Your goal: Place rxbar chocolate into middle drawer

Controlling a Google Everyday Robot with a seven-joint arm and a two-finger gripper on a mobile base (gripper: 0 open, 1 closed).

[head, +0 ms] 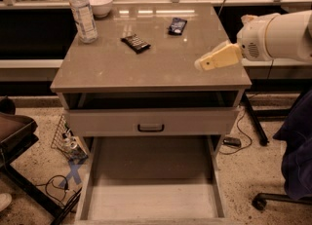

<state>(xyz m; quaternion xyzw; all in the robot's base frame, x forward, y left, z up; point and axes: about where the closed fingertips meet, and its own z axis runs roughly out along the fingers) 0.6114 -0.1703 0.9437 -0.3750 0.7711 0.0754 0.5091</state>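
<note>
The rxbar chocolate [135, 43], a small dark bar with pale lettering, lies flat on the cabinet top [146, 68], left of centre toward the back. The middle drawer [151, 202] is pulled out wide below, its pale floor bare. My gripper [204, 64], pale yellow on a white arm [278, 36], reaches in from the right. It hovers over the right part of the cabinet top, well right of the bar and touching nothing.
A dark bluish glossy packet [177, 25] lies at the back of the top. A water bottle [83, 14] and a white bowl [101, 4] stand at the back left. A drawer front with a dark handle [150, 127] sits above the open drawer. Cables and a basket [68, 143] lie on the floor at left, with chair legs at right.
</note>
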